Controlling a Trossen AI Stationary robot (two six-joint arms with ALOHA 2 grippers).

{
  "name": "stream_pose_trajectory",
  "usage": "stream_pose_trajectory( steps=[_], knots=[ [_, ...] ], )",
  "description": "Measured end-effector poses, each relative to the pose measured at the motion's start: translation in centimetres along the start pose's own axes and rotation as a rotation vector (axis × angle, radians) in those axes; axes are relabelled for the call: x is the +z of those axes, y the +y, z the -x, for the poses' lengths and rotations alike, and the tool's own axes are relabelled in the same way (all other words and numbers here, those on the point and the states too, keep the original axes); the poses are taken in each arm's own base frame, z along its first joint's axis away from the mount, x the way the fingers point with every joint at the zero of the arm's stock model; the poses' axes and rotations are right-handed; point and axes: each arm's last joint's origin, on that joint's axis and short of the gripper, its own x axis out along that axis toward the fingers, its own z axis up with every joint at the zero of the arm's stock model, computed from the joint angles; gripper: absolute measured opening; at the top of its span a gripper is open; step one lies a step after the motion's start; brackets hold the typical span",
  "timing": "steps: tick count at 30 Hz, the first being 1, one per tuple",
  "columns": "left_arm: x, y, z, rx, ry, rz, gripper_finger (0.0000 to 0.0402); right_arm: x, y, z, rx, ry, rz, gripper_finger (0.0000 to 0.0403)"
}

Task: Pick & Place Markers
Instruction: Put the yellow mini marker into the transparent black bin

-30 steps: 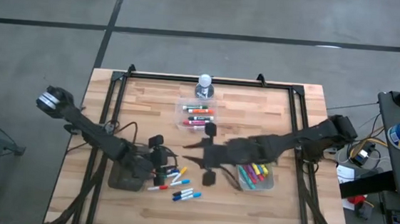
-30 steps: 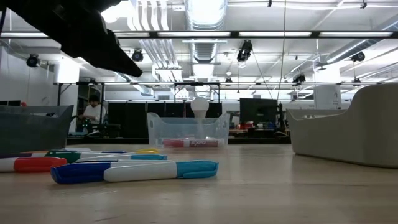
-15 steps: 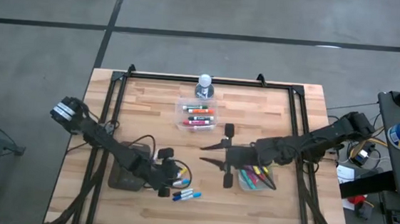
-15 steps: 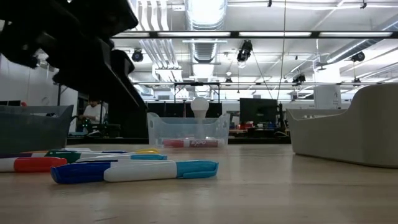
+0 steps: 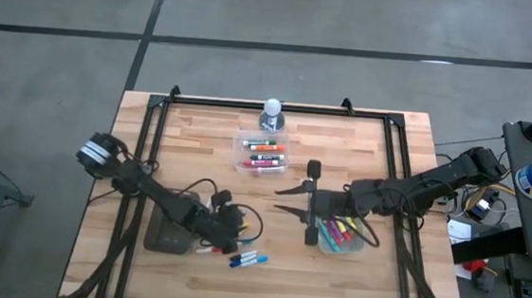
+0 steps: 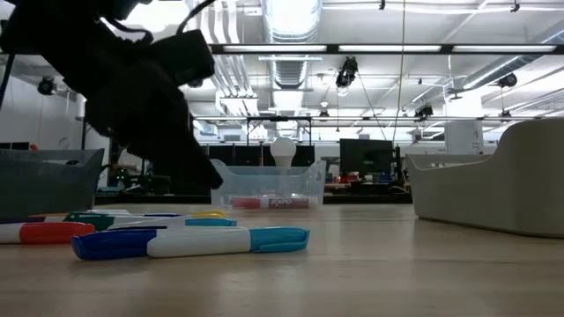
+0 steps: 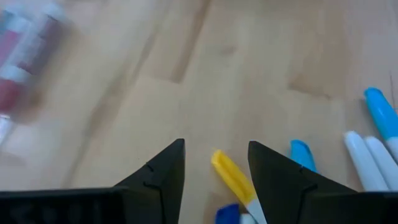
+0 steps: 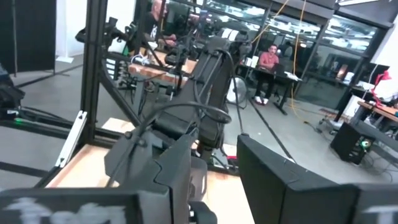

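Observation:
Several loose markers [image 5: 243, 255] lie flat on the wooden table, near its front edge; they also show up close in the low view [image 6: 189, 241]. My left gripper [image 5: 230, 232] slants down over them, open. In its wrist view the left gripper [image 7: 214, 149] has a finger on each side of a yellow-capped marker [image 7: 231, 178], and whether they touch it I cannot tell. My right gripper [image 5: 278, 199] hangs level above the table middle, open, with nothing between its fingers [image 8: 186, 162].
A clear tub [image 5: 361, 242] holding coloured markers sits under the right arm. A second clear tub [image 5: 244, 142] with red and orange markers stands toward the far edge, a white bottle [image 5: 272, 113] behind it. A dark grey tray [image 5: 164, 236] lies beneath the left arm.
My left gripper has gone down and toward the table's near right, onto the loose markers, staying open. My right gripper has drawn back toward the table's right edge and tipped up to level. The markers have not moved.

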Motion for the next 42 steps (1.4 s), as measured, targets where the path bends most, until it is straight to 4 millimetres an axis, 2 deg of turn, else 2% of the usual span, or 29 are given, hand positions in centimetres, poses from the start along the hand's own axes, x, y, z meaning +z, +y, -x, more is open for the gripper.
stream_pose_trajectory(
  steps=[21,25,32,42],
  knots=[
    [-1.1,0.0,-2.2,-0.072,0.113,-0.038,0.0166,0.0,0.0,0.0,0.000,0.000,0.003,0.0115],
    [-1.0,-0.2,-2.4,-0.070,0.119,-0.042,0.0133,0.0,0.0,-0.1,0.000,0.001,0.001,0.0119],
    [-0.8,-0.3,-2.4,-0.081,0.122,-0.075,0.0029,0.4,-0.4,0.3,-0.037,-0.003,0.009,0.0118],
    [-0.3,-0.4,-2.2,-0.076,0.107,-0.093,0.0029,-0.1,-1.5,1.6,-0.057,0.011,0.029,0.0113]
  ],
)
